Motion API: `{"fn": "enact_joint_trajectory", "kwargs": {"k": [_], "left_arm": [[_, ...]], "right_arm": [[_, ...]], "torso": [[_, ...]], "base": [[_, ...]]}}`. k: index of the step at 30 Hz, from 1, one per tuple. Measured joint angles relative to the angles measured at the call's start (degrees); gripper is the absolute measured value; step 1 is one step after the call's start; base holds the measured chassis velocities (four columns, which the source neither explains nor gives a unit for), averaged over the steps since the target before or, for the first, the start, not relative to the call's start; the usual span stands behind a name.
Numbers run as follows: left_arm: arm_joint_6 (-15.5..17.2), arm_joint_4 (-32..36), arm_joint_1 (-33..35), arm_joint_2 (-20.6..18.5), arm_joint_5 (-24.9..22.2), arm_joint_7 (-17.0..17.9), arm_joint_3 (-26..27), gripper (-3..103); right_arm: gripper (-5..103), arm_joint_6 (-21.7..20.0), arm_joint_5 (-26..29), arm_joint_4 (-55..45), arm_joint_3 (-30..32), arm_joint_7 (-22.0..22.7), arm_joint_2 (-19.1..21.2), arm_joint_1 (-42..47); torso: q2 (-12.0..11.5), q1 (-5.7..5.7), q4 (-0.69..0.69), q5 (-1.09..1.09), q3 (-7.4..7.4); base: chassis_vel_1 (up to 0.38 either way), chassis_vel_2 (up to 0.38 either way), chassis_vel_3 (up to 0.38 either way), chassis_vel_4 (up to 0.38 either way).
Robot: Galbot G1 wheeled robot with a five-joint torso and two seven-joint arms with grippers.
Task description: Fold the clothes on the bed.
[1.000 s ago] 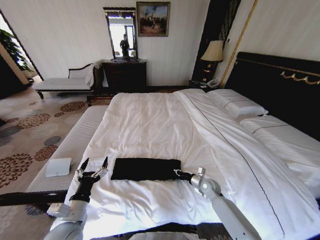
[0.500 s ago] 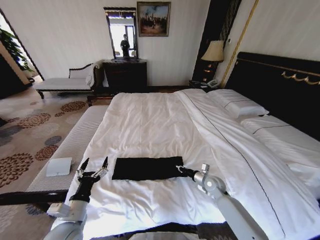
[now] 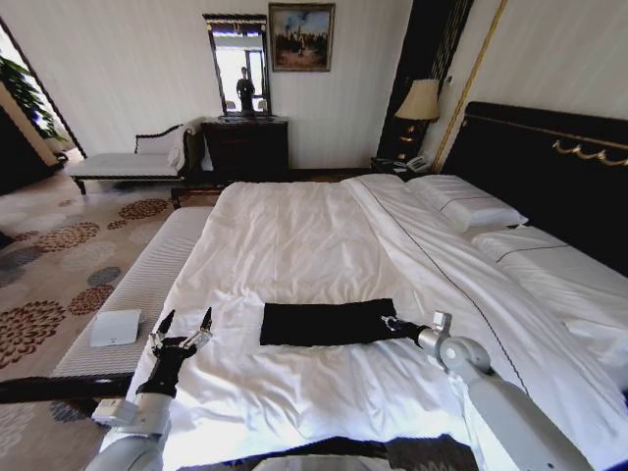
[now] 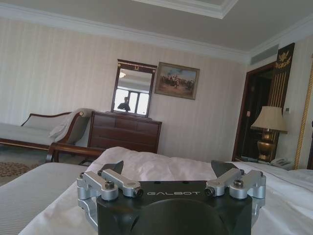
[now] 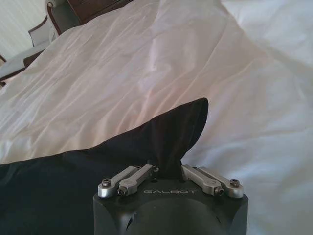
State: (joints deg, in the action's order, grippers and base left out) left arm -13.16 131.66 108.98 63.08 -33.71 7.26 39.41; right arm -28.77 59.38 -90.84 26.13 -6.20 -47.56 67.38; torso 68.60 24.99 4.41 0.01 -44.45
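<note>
Black soft cotton: the T-shirt [image 3: 326, 323] lies as a narrow folded band on the white duvet of the bed [image 3: 294, 245], near the foot edge in front of you. From the head view, it looks light and limp, so judge that it will sag and drag over the linen instead of holding shape; an edge or corner is the place to pinch. Your right gripper [image 3: 394, 323] sits at the band's right end, touching it. Your left gripper [image 3: 183, 329] hovers apart from the shirt, near the bed's left edge, fingers spread wide.

From the left wrist view, the left gripper [image 4: 168, 172] points across the bed with its jaws parted and nothing between them.

From the right wrist view, the right gripper [image 5: 169, 171] is clenched on a bunched pinch of the shirt [image 5: 73, 181], the fabric rising to a peak beyond it.
</note>
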Motion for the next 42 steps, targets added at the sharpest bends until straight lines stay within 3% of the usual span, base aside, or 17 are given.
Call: {"fn": "enact_joint_trajectory", "kwargs": {"k": [8, 15, 18, 26, 36, 42], "left_arm": [[0.0, 0.0, 0.0, 0.0, 0.0, 0.0, 0.0, 100], [0.0, 0.0, 0.0, 0.0, 0.0, 0.0, 0.0, 100], [0.0, 0.0, 0.0, 0.0, 0.0, 0.0, 0.0, 100], [0.0, 0.0, 0.0, 0.0, 0.0, 0.0, 0.0, 100], [0.0, 0.0, 0.0, 0.0, 0.0, 0.0, 0.0, 100], [0.0, 0.0, 0.0, 0.0, 0.0, 0.0, 0.0, 100]], "right_arm": [[7, 3.3, -7.5, 4.2, 1.4, -3.4, 5.5, 0.0], [7, 3.7, -9.2, 1.0, 1.2, -2.8, 6.5, -0.1], [7, 3.5, -9.6, -2.4, 0.2, -1.5, 5.1, -0.4], [7, 0.7, -6.9, -12.7, -9.0, 5.5, -3.3, -5.0], [7, 1.2, -10.8, -6.7, -17.0, 6.1, -12.0, -8.3], [7, 2.0, -11.3, -1.7, -18.6, 6.9, -17.9, -10.9]], "torso": [[0.0, 0.0, 0.02, 0.0, 0.0], [0.0, 0.0, 0.02, -0.04, 0.0], [0.0, 0.0, 0.02, -0.03, 0.0], [0.0, 0.0, 0.0, -0.04, 0.0], [0.0, 0.0, 0.01, -0.03, 0.0], [0.0, 0.0, 0.0, -0.01, 0.0]], "base": [[0.0, 0.0, 0.0, 0.0], [0.0, 0.0, 0.0, 0.0], [0.0, 0.0, 0.0, 0.0], [0.0, 0.0, 0.0, 0.0], [0.0, 0.0, 0.0, 0.0], [0.0, 0.0, 0.0, 0.0]]}}
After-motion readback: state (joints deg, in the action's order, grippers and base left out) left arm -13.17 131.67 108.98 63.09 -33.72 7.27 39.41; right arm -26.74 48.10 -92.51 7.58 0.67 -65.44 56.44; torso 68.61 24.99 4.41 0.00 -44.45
